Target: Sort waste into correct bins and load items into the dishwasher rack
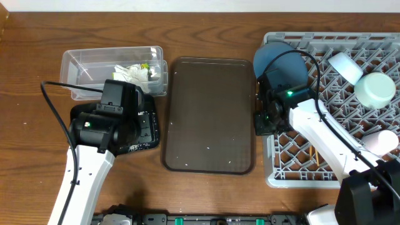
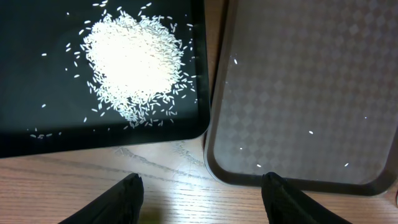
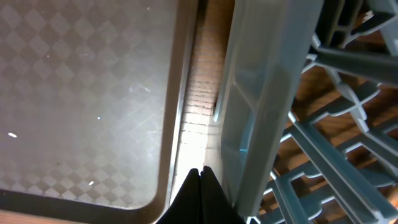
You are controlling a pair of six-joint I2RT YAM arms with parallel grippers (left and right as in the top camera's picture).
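So the left tool [image 2: 200, 185] hangs spread and empty over the tabletop edge. The one rice heap [image 2: 134, 65] lies ahead-left of it in the black tray [image 2: 37, 81], so the left arm's nearer. The right tool [image 3: 200, 177] is pinched shut on nothing, between the brown tray [image 3: 81, 93] and the rack [image 3: 255, 106]. Racked: one dish [image 1: 281, 62], one cup [image 1: 382, 142], a mint-green bowl [image 1: 375, 89] and a pale-blue bowl [image 1: 345, 65].

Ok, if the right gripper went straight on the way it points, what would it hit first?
Most likely the bare table, in the strip between the brown tray and the dishwasher rack. The right gripper, fingers shut, aims into that gap, though depth is unclear.
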